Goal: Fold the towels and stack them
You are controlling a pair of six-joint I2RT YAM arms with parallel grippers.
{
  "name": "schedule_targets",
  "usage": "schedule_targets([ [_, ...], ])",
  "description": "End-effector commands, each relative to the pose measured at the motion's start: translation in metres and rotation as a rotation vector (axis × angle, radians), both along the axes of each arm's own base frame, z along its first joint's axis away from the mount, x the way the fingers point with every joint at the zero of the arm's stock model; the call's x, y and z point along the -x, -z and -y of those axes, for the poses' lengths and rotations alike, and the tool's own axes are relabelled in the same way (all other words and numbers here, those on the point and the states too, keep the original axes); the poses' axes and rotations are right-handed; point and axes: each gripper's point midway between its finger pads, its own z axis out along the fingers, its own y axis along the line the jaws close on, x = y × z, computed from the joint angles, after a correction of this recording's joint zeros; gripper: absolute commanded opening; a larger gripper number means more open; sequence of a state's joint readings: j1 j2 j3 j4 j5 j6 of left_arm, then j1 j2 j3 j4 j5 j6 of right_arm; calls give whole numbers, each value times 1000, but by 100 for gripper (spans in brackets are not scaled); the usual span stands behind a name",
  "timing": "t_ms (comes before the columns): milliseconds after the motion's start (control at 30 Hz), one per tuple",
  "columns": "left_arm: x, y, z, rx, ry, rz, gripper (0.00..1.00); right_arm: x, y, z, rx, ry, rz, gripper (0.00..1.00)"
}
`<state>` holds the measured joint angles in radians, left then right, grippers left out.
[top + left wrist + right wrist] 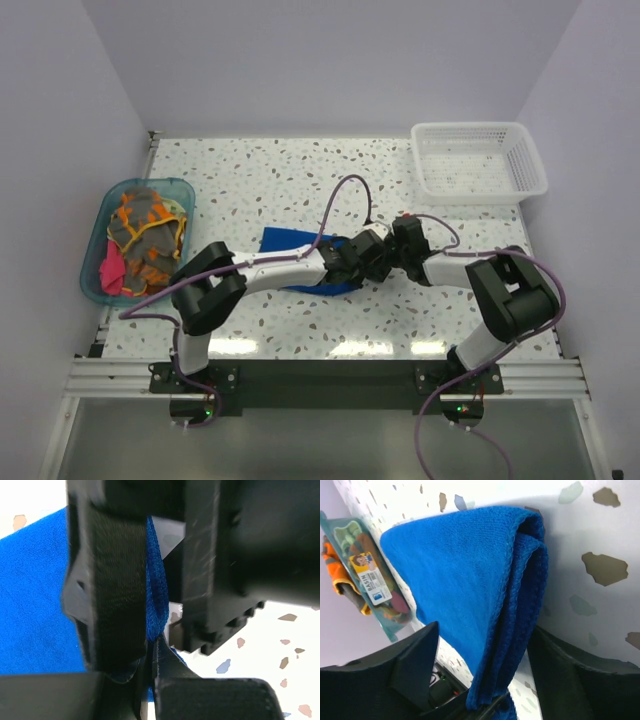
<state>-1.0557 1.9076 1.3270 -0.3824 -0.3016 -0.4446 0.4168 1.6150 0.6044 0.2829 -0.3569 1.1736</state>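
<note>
Left wrist view: left gripper (156, 595) clamps the blue towel (35, 605), right of the tub (150, 181). Right gripper (485, 635), open, straddles the fold; it should pinch both layers squarely before pulling.

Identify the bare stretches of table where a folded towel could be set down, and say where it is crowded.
Bare table runs along the far edge, between the teal tub and the white basket. Another strip lies near, in front of the blue towel. The middle is crowded: the left gripper and right gripper meet on that towel.
</note>
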Motion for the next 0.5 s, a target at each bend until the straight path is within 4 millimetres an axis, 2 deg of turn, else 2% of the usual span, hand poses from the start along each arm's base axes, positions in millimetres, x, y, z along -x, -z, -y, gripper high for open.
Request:
schedule_targets([
  [0, -10, -16, 21, 89, -20, 11, 0, 32, 42, 13, 109, -2, -141, 70],
  [33, -9, -16, 22, 97, -19, 6, 1, 30, 41, 13, 120, -9, -131, 62],
  [67, -9, -13, 22, 92, -18, -1, 5, 29, 41, 13, 127, -14, -128, 58],
  [100, -8, -13, 22, 96, -20, -2, 16, 28, 40, 13, 130, -22, -125, 54],
  [133, -8, -13, 22, 94, -20, -3, 20, 29, 40, 14, 145, -38, -121, 43],
  [200, -7, -14, 23, 101, -17, -6, 27, 24, 34, 11, 152, -59, -103, 32],
  [233, -7, -14, 23, 100, -15, -4, 35, 22, 31, 10, 164, -78, -99, 22],
  [333, -7, -15, 20, 105, -13, -1, 49, 23, 28, 13, 198, -109, -91, 7],
  [367, -7, -17, 19, 110, -15, 1, 52, 18, 24, 15, 216, -109, -78, 4],
  [400, -6, -18, 19, 114, -11, 0, 60, 16, 23, 17, 234, -115, -72, 1],
  [433, -4, -18, 18, 122, -6, -5, 65, 20, 24, 21, 263, -137, -79, 0],
  [467, -4, -25, 17, 137, -8, 0, 69, 15, 19, 21, 273, -144, -65, 0],
])
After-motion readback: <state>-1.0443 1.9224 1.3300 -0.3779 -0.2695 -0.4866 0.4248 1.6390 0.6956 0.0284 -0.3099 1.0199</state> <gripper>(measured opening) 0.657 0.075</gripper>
